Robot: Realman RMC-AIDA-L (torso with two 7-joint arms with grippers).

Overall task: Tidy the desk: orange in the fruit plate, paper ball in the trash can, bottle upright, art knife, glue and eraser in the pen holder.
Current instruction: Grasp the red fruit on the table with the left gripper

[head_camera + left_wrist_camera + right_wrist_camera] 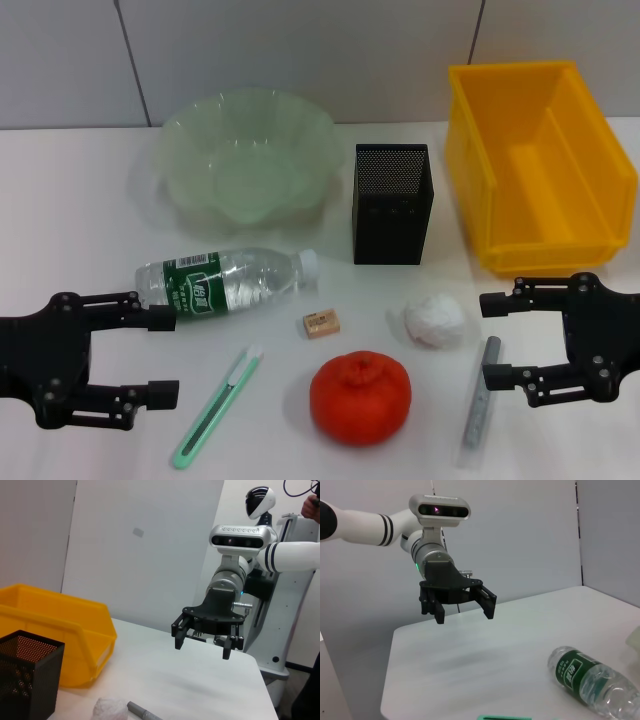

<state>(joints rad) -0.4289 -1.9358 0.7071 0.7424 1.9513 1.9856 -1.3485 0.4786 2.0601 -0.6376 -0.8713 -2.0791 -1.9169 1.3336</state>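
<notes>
desk, all items untidied.

bottle: lying on its side on the table, long axis running left to right, cap toward the pen holder. its label end sits just beyond the upper finger of the left gripper, so the left arm is clearly the nearer one.

art knife: green, flat, long axis slanting from near edge up toward the centre, just right of the left gripper's lower finger.

eraser: small block between bottle and orange.

orange: front centre, roughly midway between the arms.

paper ball: left of the right gripper, near it.

glue: grey stick, long axis near-to-far, its far end beside the right gripper's lower finger; they do not touch, the gripper is well above the table.

fruit plate: pale green, back left, nothing in it. trash can: yellow bin, back right, nothing in it.

left gripper: fingers wide apart, holding nothing, pointing inward. right gripper: fingers wide apart, holding nothing, pointing inward.

judgement: either arm could start on its nearest piece.
</notes>
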